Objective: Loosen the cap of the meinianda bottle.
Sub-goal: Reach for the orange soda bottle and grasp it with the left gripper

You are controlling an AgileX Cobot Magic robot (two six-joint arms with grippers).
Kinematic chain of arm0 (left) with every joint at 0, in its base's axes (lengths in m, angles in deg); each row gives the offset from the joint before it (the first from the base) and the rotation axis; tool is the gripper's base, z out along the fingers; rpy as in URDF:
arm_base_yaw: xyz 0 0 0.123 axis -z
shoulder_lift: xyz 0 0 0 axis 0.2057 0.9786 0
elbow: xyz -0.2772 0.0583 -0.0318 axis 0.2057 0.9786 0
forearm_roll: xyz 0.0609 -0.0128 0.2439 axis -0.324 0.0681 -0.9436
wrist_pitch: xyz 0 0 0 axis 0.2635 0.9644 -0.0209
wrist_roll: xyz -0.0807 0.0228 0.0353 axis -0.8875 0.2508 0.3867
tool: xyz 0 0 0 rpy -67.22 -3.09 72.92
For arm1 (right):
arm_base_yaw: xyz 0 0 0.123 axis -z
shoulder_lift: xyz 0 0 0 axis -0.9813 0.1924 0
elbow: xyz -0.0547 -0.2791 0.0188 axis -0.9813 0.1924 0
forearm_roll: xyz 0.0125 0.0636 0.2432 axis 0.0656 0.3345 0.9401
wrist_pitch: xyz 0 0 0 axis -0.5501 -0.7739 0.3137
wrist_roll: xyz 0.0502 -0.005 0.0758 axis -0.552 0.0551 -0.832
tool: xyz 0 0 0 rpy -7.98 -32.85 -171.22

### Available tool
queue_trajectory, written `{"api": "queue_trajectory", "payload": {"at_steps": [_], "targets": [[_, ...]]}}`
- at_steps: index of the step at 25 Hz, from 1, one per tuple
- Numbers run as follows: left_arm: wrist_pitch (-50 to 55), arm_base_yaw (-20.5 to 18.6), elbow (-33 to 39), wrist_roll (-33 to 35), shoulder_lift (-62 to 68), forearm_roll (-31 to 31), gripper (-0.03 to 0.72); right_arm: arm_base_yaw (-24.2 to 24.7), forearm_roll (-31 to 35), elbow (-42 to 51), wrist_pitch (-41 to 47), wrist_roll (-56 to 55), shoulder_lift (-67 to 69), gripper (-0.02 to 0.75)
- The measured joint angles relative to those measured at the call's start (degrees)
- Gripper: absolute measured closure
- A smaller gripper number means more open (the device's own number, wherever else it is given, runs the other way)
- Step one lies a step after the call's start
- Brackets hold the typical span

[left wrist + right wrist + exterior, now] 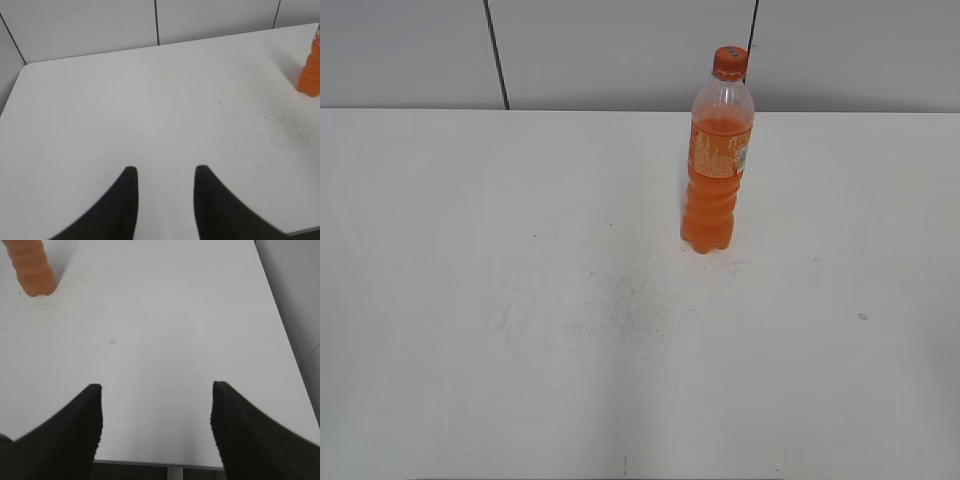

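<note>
Both black fingers of the left gripper are seen spread apart with nothing between them, held above the bare white worktop. On the right gripper the two dark fingers are spread wider still, also with nothing held, and they are poised near the front edge of the worktop.

The tall clear plastic meinianda bottle of orange drink is stood upright on the far side of the worktop, right of centre in the exterior view and well apart from both grippers. Its small round orange ribbed screw cap is seated on the neck. An orange label with a small white-green patch is wrapped around the upper body.

From the left wrist view only the bottle's lower part is caught at the right edge; from the right wrist view its lobed base is seen at the upper left. A patch of grey scuffing is visible on the worktop in front of the bottle.
</note>
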Motion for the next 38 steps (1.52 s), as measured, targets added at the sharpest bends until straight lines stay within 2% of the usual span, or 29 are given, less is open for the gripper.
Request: {"api": "queue_trajectory", "payload": {"at_steps": [38], "targets": [[0.00,0.00,0.00,0.00,0.00,-0.79,0.433,0.00,-0.05,0.00,0.00,0.00,0.00,0.227]]}}
